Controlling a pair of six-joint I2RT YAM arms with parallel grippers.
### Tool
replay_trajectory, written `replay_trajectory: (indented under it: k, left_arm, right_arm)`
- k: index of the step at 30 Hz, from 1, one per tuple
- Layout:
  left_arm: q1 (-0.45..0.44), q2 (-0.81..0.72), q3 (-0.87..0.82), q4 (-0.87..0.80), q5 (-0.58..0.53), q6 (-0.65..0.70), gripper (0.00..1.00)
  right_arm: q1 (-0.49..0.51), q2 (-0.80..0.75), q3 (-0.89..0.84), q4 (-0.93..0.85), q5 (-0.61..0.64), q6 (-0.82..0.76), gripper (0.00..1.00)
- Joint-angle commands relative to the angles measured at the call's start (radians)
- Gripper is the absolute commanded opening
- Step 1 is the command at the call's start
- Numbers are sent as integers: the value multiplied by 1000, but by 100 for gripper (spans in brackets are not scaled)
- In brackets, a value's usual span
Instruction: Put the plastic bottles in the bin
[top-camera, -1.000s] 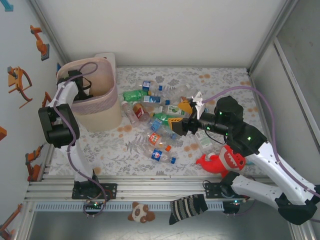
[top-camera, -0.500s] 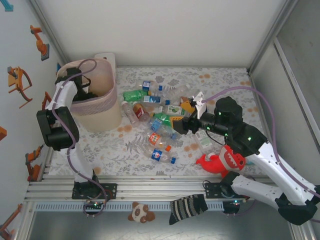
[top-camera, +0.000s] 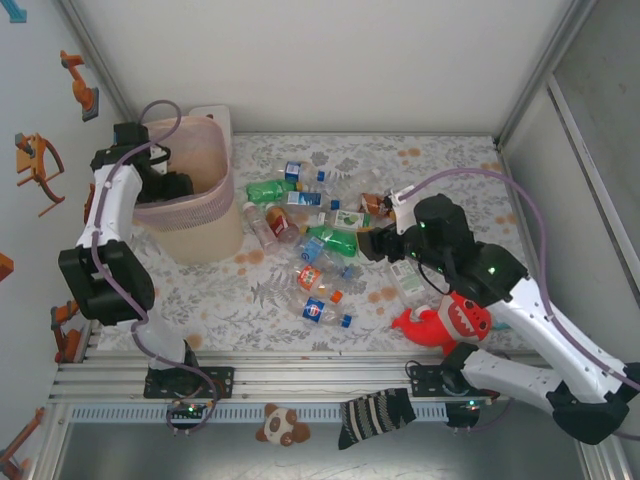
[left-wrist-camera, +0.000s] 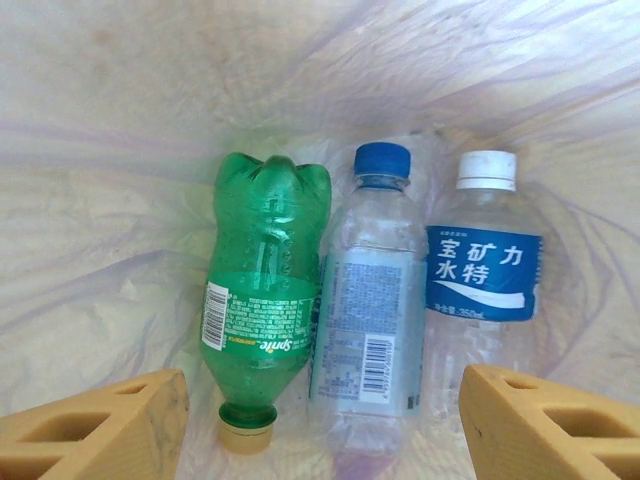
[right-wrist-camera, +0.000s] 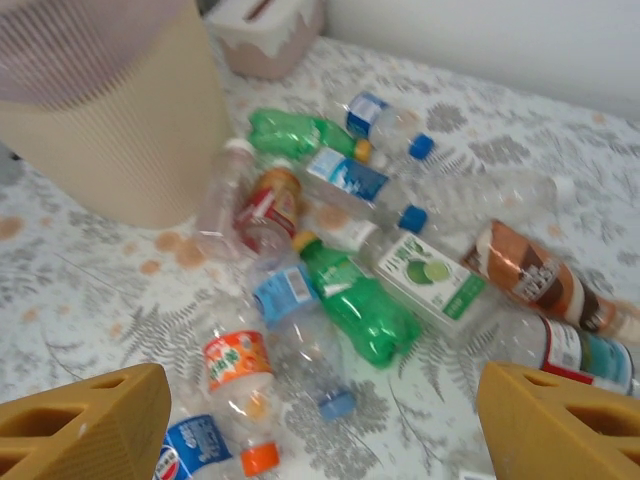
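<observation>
L gripper (left-wrist-camera: 320, 428) spread wide, empty, in bin (top-camera: 205, 225) at table (top-camera: 450, 165) far-left corner, above Sprite bottle (left-wrist-camera: 262, 300), blue-cap bottle (left-wrist-camera: 365, 300), white-cap bottle (left-wrist-camera: 483, 290). R gripper (right-wrist-camera: 325, 420) wide, empty, over mid-table bottle heap (top-camera: 315, 245).

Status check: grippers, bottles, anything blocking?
Left gripper open over bin, empty. Right gripper open above pile, empty. Three bottles seen in bin; many on table. Plush beside pile, not blocking.
</observation>
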Motion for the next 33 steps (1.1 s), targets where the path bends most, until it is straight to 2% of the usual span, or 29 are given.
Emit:
replay_trajectory:
  k: [1, 9, 13, 15, 23, 26, 28, 33]
  left_arm:
    - [7, -63, 10, -24, 38, -23, 71]
    - [6, -172, 12, -20, 114, -47, 71]
    - [8, -230, 11, -11, 184, -71, 72]
    - [8, -266, -5, 17, 255, -74, 72]
    - [8, -401, -101, 156, 501, -181, 73]
    - [8, -445, -135, 216, 586, -229, 74]
    - [8, -476, -173, 283, 641, -267, 74]
    - [8, -525, -242, 392, 703, -357, 74]
  right_arm:
    - [-25, 43, 29, -93, 49, 38, 79]
    - [-157, 182, -18, -197, -53, 98, 75]
    - [-211, 204, -94, -204, -74, 114, 75]
    - [-229, 212, -129, -207, -64, 123, 75]
    - [-290, 245, -289, -194, 66, 216, 87]
    - [-290, 260, -329, -165, 63, 241, 89]
    - [-288, 272, -325, -158, 60, 249, 99]
    - [-292, 291, -392, -65, 45, 294, 100]
